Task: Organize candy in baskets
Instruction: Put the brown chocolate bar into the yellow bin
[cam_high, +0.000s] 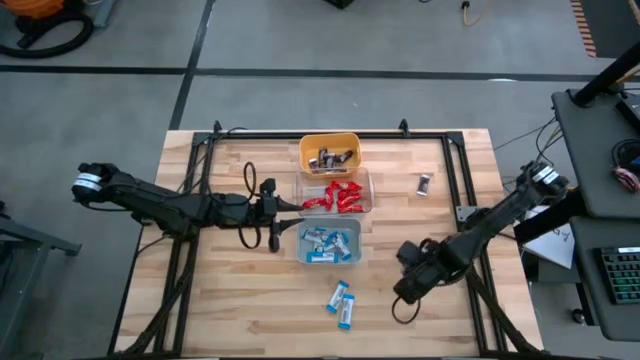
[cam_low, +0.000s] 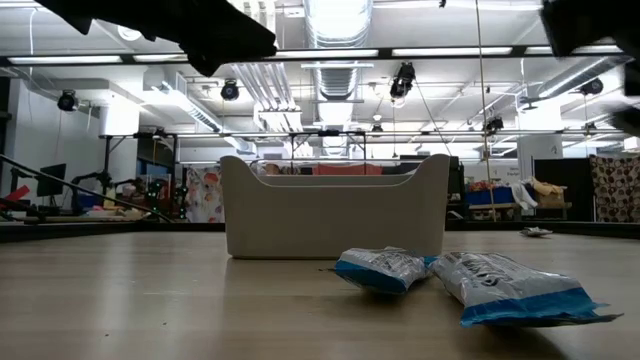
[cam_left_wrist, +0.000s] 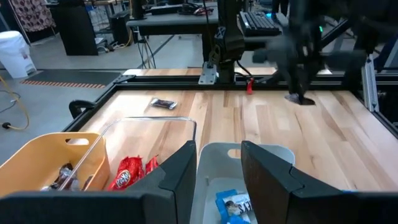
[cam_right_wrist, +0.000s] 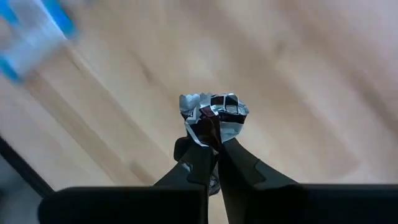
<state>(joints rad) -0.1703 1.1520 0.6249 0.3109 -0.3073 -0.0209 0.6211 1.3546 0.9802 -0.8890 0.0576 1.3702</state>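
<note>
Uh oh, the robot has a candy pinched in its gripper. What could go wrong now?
The right gripper pinches the dark brown/silver candy about its middle, but it might still slip out on the way. The yellow-orange basket lies beyond the other two, so the arm could bump them. Two blue-and-white candies could get knocked too.

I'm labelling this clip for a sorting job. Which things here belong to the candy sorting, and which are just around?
Part of the job:
- yellow basket
- clear basket
- grey-blue basket
- loose blue candies
- dark candy lying apart
- dark candy in the right gripper

Just around:
- keyboard
- left gripper, empty
</note>
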